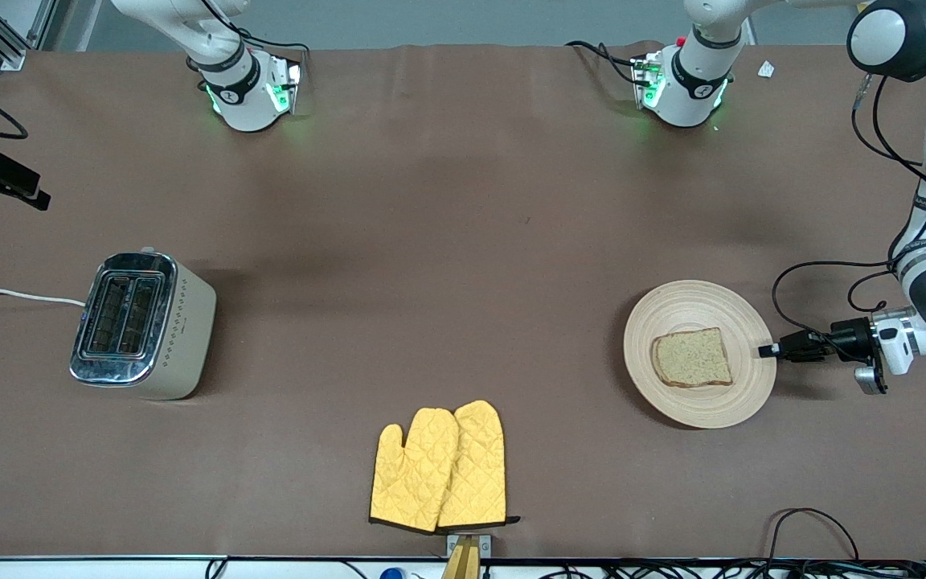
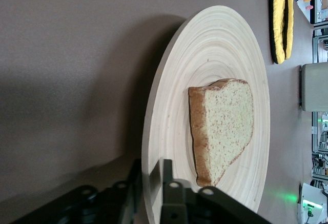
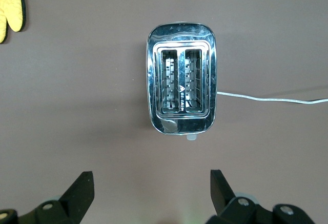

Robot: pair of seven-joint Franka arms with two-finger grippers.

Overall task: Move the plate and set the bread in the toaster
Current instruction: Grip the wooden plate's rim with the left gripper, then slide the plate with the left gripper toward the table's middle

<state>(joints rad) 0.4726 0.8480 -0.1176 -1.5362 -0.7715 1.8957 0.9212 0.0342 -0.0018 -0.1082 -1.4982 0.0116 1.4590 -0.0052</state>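
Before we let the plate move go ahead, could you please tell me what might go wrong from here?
1. The left gripper pinches only the thin rim of the plate; it could slip out or tilt when moved.
2. The bread slice lies loose on the plate and could slide off.
3. The oven mitts lie between plate and toaster, nearer the camera; a low path there could snag them.

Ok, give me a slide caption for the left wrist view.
Left end effector pinching the rim of the plate, with the bread slice lying on the plate.
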